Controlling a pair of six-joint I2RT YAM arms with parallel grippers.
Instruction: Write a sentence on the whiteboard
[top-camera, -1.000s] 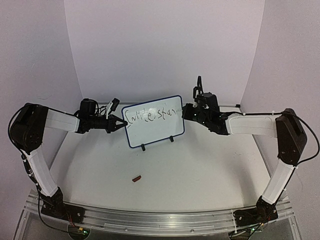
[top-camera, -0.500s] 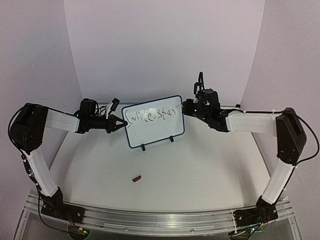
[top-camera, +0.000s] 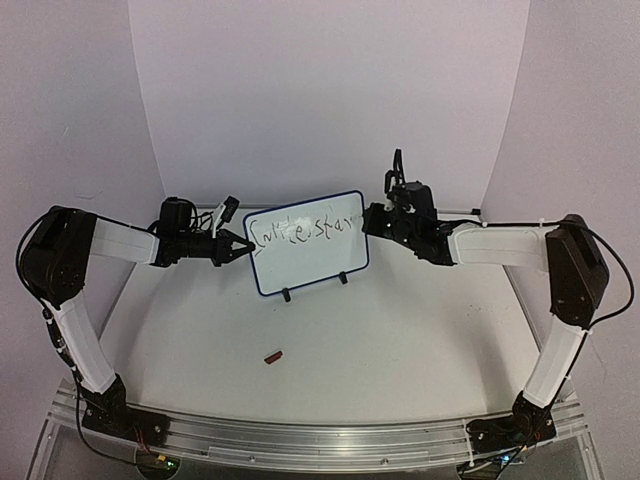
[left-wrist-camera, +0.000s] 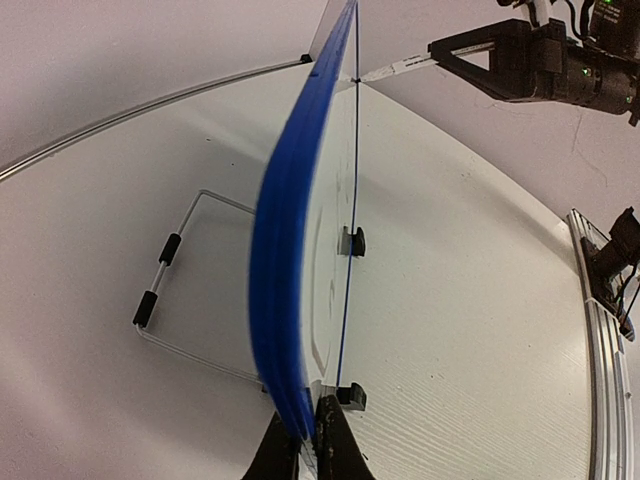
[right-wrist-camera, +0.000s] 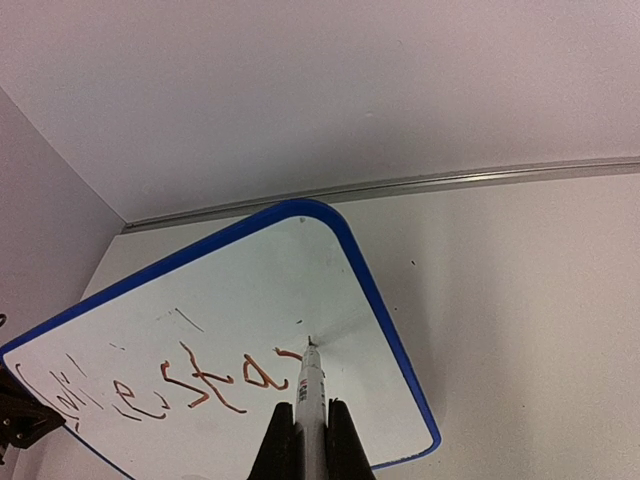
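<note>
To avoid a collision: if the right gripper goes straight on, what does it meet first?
The whiteboard: the marker in the right gripper points at its white face beside the sentence, tip very near, perhaps touching.

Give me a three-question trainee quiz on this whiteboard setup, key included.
1. True or false: the left end effector is clamped on the edge of the whiteboard.
2. Pick one: the right end effector holds A) a marker, B) an eraser, C) nothing.
3. Short answer: at which end of the writing is the marker tip?

Key: 1 true. 2 A. 3 the right end, just past the last letter.
</note>
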